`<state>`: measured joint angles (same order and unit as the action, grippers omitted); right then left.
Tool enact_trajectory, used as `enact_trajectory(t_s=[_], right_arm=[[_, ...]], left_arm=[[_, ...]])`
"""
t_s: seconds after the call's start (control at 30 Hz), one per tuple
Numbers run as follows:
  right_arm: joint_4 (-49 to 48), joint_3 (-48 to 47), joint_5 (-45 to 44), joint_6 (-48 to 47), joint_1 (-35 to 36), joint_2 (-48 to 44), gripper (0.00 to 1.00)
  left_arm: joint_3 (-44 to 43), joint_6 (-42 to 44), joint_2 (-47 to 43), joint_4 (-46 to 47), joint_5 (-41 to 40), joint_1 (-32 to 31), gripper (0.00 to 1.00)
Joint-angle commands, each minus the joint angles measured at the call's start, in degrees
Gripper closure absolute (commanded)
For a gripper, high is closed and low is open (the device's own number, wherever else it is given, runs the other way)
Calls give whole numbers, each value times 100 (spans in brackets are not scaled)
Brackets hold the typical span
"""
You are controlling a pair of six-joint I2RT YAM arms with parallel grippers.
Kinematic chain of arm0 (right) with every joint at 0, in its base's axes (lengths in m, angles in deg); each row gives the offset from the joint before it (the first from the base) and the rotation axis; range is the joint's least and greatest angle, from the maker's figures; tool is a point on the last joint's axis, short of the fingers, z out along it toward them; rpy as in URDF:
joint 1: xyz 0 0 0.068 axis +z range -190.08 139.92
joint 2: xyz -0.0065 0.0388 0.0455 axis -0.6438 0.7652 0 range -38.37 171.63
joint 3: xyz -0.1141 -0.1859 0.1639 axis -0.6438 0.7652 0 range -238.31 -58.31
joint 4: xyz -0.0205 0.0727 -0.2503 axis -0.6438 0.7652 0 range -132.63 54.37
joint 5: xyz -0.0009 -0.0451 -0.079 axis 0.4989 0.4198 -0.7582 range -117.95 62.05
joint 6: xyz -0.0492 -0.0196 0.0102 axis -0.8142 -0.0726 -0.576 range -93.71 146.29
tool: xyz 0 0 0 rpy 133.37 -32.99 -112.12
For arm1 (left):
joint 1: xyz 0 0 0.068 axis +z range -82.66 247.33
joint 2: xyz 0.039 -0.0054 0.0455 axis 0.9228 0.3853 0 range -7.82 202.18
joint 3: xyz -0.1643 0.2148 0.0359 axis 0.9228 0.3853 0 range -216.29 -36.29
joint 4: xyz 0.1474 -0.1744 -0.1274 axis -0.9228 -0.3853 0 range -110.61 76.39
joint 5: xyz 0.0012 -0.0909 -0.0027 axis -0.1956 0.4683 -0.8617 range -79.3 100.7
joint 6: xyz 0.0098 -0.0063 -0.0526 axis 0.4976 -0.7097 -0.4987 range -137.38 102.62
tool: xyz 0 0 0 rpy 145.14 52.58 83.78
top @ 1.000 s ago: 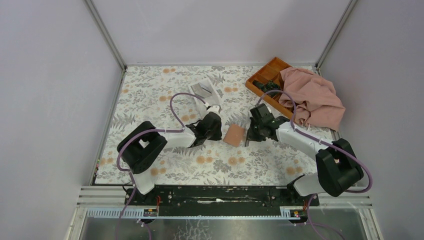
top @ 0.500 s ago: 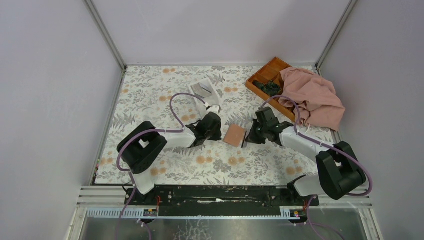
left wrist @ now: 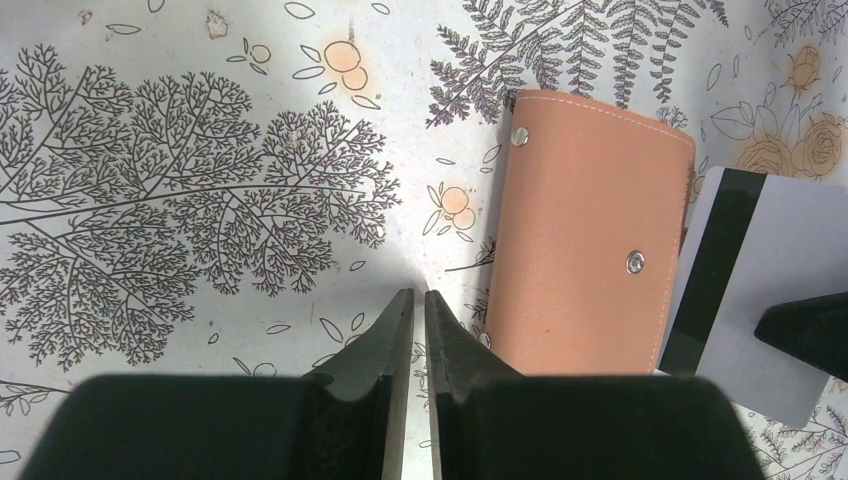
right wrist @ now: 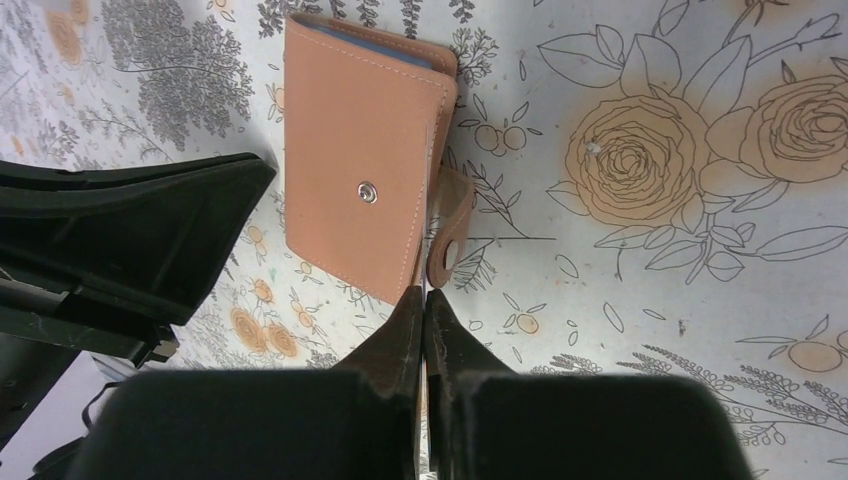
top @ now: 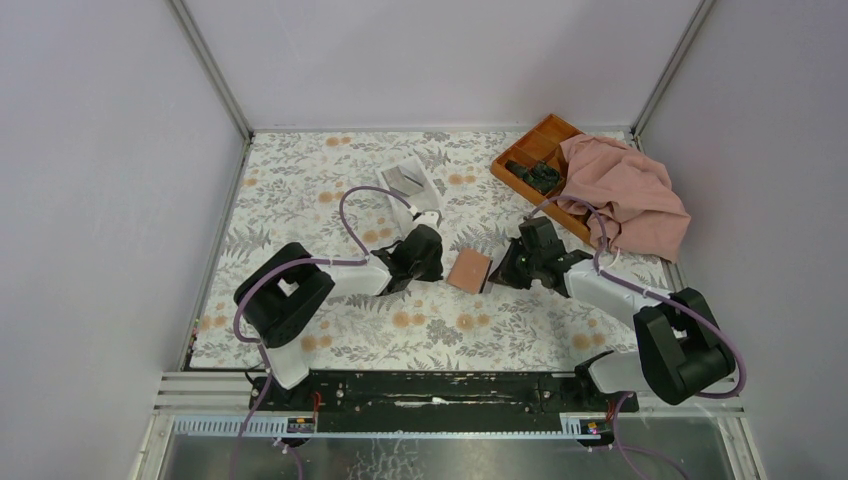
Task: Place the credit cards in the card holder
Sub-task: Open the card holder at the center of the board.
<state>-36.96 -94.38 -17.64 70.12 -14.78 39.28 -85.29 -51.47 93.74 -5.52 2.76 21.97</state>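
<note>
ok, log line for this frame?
left claw: shut, empty | right claw: shut on card | card: beside wallet, not in

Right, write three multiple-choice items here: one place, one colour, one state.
1. The card holder lies: A against the back wall; B between the left tool and the right tool; C at the near edge.
2. The stripe on the card in the right tool is: A red; B gold; C black.
3. The right tool is: A shut on the card; B wide open; C shut on the card holder.
Answers: B, the top view shows it between them; C, the left wrist view shows the stripe black; A, both wrist views show it pinching the card.
</note>
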Motion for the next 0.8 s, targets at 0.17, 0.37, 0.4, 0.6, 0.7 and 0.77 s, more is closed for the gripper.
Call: enact_trajectory(t_s=[0.17,0.37,0.4,0.6,0.7,0.77], right_arm=[[-479,121,355,245,-105,-210,100],[-661,219,417,344,-125,-180,100],[-694,240,419,358,-130,-180,100],[-961,420,461,527,-180,-189,100],[-1165,535,496,651,-199,-197,100],[-1293,631,499,738,-210,-218,100]], left_arm=[[161,34,222,5,11,-72,86],[171,32,234,8,12,-79,86],[169,33,235,2,12,-82,86],[216,42,214,9,-3,-82,87],[248,42,209,9,-1,-82,88],[268,42,200,23,10,-78,89]])
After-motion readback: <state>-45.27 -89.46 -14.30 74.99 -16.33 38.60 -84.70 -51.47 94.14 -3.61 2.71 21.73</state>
